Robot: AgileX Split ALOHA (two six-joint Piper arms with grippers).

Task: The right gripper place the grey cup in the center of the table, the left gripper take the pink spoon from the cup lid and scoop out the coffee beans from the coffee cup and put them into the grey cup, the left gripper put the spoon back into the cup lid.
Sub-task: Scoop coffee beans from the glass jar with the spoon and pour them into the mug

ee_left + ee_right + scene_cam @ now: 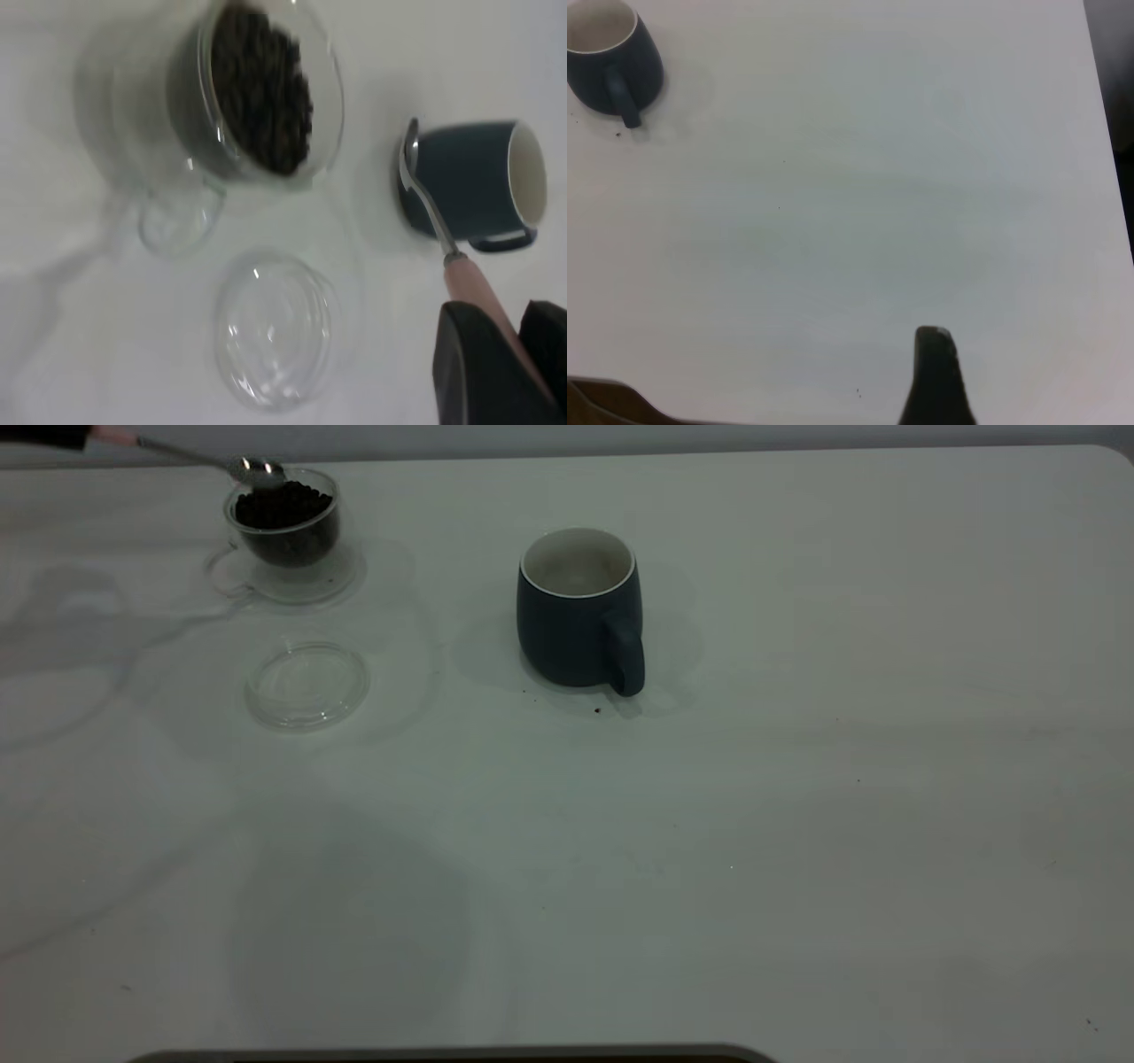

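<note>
Beans [285, 506] are heaped dark in the coffee cup [288, 531] at the far left of the table [797, 824]; the pink spoon [257, 469] is held over them. The cup lid [306, 685] lies near, the grey cup [578, 611] mid-table.

From the left wrist, the left gripper [500, 367] is seen pinching the spoon's handle.

From the right wrist, only one finger [937, 376] of the right gripper is seen, far from the grey cup; its grip cannot be told.
</note>
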